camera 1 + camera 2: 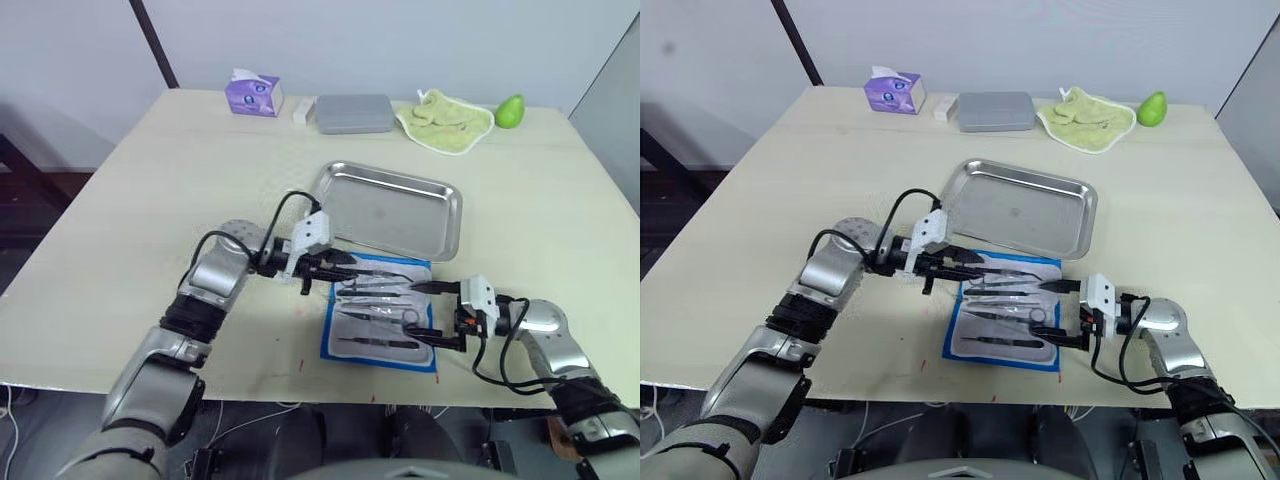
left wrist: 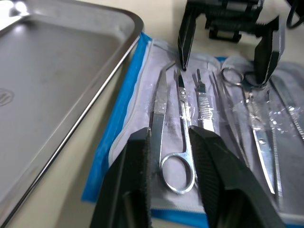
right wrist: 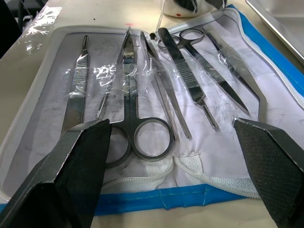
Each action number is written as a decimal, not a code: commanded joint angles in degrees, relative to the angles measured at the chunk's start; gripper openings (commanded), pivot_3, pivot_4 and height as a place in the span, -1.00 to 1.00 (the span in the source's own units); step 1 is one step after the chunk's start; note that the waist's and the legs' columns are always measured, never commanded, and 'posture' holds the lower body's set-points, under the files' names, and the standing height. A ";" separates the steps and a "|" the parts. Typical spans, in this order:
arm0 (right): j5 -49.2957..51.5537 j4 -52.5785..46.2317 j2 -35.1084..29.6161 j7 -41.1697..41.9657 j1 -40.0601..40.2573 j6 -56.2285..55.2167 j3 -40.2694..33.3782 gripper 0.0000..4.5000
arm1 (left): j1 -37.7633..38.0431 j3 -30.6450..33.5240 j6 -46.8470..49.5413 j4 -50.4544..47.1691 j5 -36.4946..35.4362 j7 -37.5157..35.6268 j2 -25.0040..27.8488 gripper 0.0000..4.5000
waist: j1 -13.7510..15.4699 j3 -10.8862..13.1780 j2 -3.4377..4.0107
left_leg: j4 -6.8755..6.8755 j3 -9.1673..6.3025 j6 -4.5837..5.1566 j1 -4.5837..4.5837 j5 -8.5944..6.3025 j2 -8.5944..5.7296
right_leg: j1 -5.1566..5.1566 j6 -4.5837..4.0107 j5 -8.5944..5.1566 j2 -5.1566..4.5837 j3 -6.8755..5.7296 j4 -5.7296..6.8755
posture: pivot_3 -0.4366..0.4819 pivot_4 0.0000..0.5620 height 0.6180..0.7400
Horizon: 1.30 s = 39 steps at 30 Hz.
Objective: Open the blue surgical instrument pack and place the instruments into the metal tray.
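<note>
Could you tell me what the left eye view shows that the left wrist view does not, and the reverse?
The left eye view takes in the far table edge: a purple tissue box, a grey box, a green cloth and a green fruit.

The left wrist view brings up a scissor ring lying between the left gripper fingers.

Both show the metal tray, the opened blue surgical instrument pack, the instruments and the open right gripper.

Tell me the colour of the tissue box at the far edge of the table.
The tissue box is purple with white tissue on top, clearest in the left eye view.
</note>
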 commanded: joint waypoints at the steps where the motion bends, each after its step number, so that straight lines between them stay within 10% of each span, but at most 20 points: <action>1: -3.91 3.38 -0.07 -2.82 1.70 1.96 0.77 1.00 | -2.51 -1.11 -3.40 1.80 3.38 1.70 -1.62 -0.34 | -0.02 0.00 0.00 | 0.00 0.00 0.00 0.00 0.00 0.00 | 0.00 0.00 0.00 0.00 0.00 0.00 | -0.05 -0.47 1.00; 21: -3.49 3.92 0.73 -2.87 2.05 2.40 0.96 1.00 | -3.68 -3.71 -5.45 6.02 11.76 2.15 -3.54 -0.34 | -0.13 0.00 0.01 | -0.01 -0.02 0.01 0.01 0.00 0.01 | 0.00 -0.01 0.00 0.02 0.00 0.01 | -0.05 -0.47 1.00; 26: -3.54 3.55 0.91 -2.91 2.03 2.45 1.12 1.00 | -4.37 -4.70 -3.51 5.01 13.39 2.14 -4.05 -0.94 | -0.12 -0.01 0.01 | -0.01 -0.02 0.00 0.01 0.00 0.01 | 0.00 -0.01 0.00 0.02 0.01 0.01 | -0.05 -0.47 1.00; 39: -4.06 3.23 1.03 -2.75 2.13 2.89 2.02 1.00 | -6.21 -5.11 2.45 0.59 14.31 0.21 -2.72 -0.94 | -0.30 -0.01 0.00 | -0.02 -0.03 0.01 0.01 0.00 0.01 | 0.00 -0.01 -0.01 0.03 0.00 0.01 | -0.05 -0.47 1.00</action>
